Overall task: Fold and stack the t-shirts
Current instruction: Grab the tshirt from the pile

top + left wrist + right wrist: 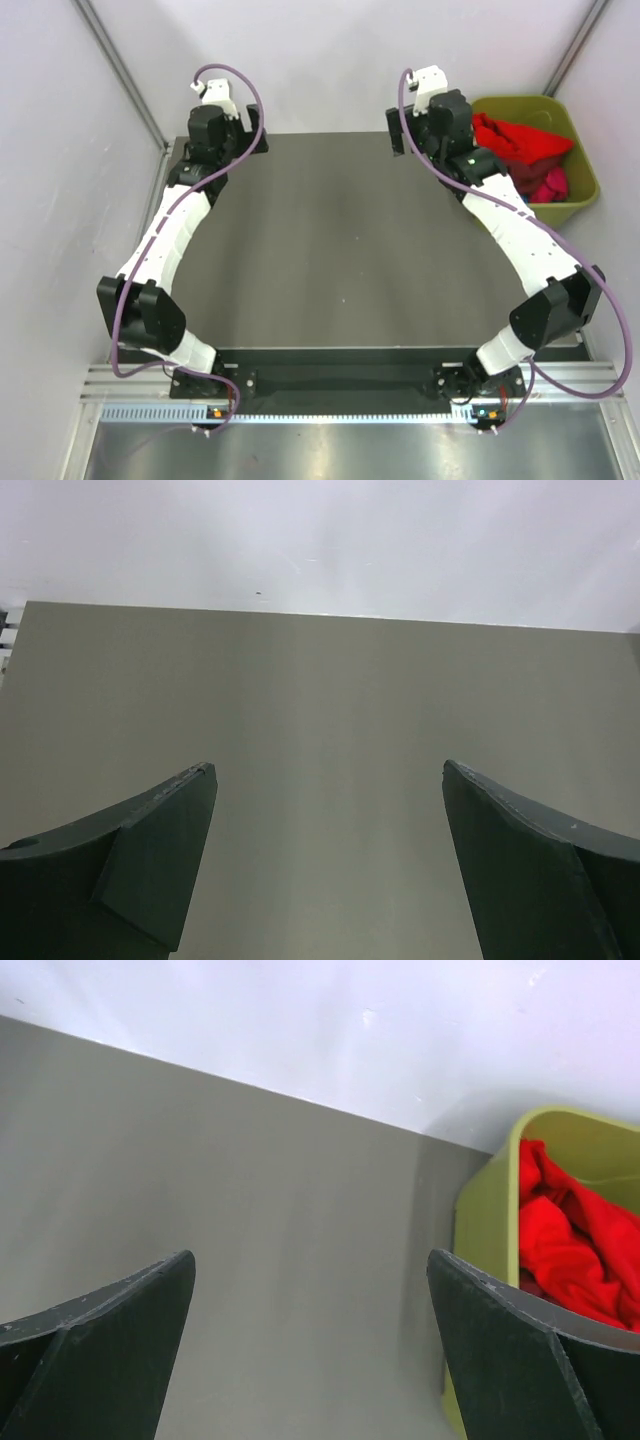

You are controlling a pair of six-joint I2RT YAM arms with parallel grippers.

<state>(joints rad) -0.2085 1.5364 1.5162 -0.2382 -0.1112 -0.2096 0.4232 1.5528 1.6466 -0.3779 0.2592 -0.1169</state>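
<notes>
A flat dark grey bench (330,250) lies central. An olive-green rectangular plastic tub (583,170) stands at the bench's far right corner.

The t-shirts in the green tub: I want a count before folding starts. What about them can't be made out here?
- Their number: in the top view the t-shirts lie bunched in the tub, whose left part the right arm covers.
- Right wrist view: the frame's edge and a finger cut the tub off; only bright red cloth shows.
- Left wrist view: none in frame.
</notes>
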